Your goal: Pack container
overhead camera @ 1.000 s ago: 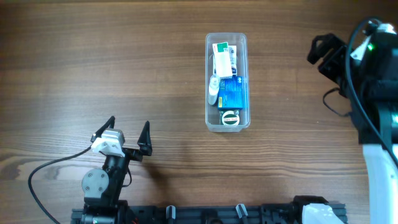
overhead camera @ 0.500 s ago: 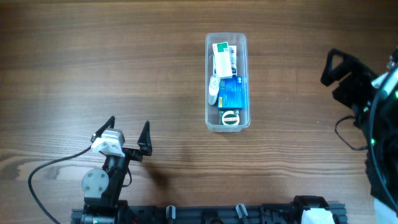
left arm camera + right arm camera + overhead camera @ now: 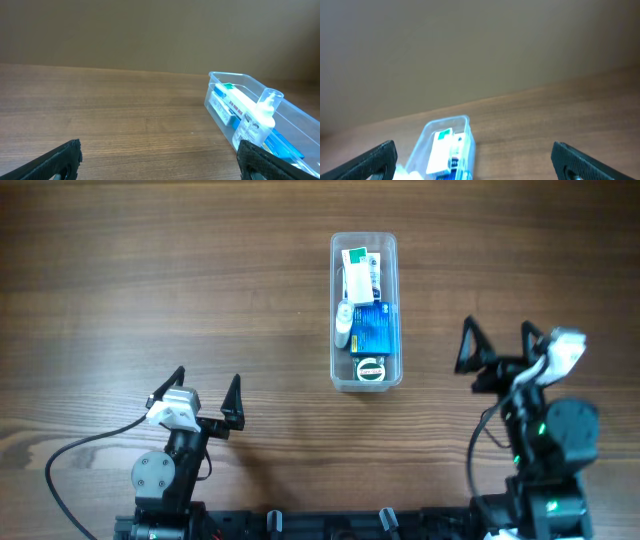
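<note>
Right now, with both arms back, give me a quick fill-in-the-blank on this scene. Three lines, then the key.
1. The left claw and the right claw are both ____, holding nothing.
2. The spray bottle sits ____ the container.
3. The box next to that bottle is ____ in colour.

Missing words: open; inside; blue

- The whole surface [image 3: 150,280] is viewed straight down from high overhead.
- A low, near-level view across it is given from between the fingers of the left pincer [image 3: 159,147], with the container [image 3: 235,75] at right.
- From the right pincer [image 3: 473,145] the view is aimed higher; the container is shared by all three views.
</note>
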Available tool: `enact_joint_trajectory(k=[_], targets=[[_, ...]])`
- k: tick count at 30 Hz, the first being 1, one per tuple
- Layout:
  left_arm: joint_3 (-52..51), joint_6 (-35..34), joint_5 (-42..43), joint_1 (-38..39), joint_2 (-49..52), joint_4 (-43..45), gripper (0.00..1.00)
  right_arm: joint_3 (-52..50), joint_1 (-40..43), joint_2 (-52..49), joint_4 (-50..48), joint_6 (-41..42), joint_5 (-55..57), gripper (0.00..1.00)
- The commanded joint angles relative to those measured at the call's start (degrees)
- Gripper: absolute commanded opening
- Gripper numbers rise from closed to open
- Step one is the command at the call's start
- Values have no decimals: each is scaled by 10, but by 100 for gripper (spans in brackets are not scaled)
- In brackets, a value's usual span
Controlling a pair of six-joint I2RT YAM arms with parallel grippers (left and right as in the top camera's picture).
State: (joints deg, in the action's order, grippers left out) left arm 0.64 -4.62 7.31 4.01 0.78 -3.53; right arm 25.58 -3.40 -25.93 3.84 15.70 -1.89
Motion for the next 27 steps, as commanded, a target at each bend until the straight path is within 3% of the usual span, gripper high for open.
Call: enact_joint_trajectory(k=[1,7,27], targets=[[-3,-6,-6,-4,-4,-3,100,-86,-4,91,-27,-52,-17,100],[-3,-6,-6,-4,-4,-3,100,-165,-3,202,-32,-100,-54,100],[-3,-6,-6,-4,-4,-3,100,-254,45,257,-57,-119,-84,100]])
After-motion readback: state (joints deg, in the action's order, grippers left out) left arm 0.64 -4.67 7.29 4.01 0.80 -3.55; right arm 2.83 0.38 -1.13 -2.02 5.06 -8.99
